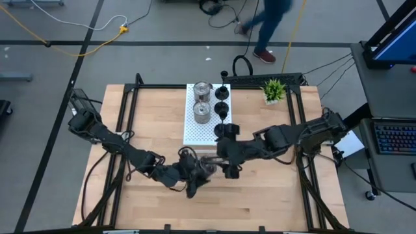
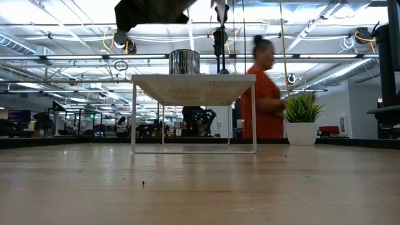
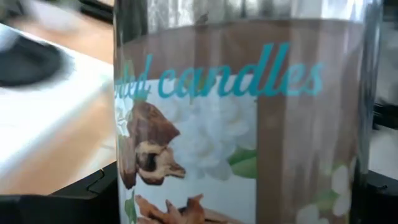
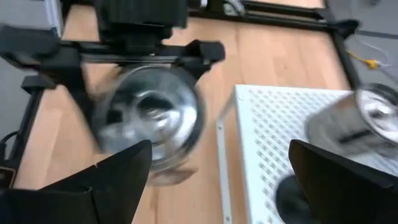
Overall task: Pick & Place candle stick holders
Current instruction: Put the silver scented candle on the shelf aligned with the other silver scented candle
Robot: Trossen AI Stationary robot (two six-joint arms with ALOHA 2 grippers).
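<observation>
Light wooden table [image 1: 273, 195] fills the high view, a person in a red top [image 2: 262, 94] walking past on the grey floor beyond it. On the tabletop's far half stands a large white perforated rectangular board [image 1: 194, 133] raised on thin legs, carrying two squat glass jar candles, one just behind the other, and beside them a row of matte black candle holders with round bases and thin stems [image 1: 221, 101]. A small green spiky plant in a white pot [image 1: 273, 91] sits near the table's far right corner.

Just in front of the board, both dark arms meet over the middle of the table. The left gripper [image 1: 203, 170] has its fingers spread wide around a third glass jar candle [image 4: 151, 121]; the right wrist view shows that candle lying between the left arm's two black fingers [image 4: 200, 51], and the left wrist view is filled by its printed label reading "candles" [image 3: 239, 78]. The piece is lifted clear of the wood.

The right gripper [image 4: 217, 180] hangs just beside it, above the board's near edge, its two dark fingers [image 4: 118, 174] set wide apart and holding nothing.
</observation>
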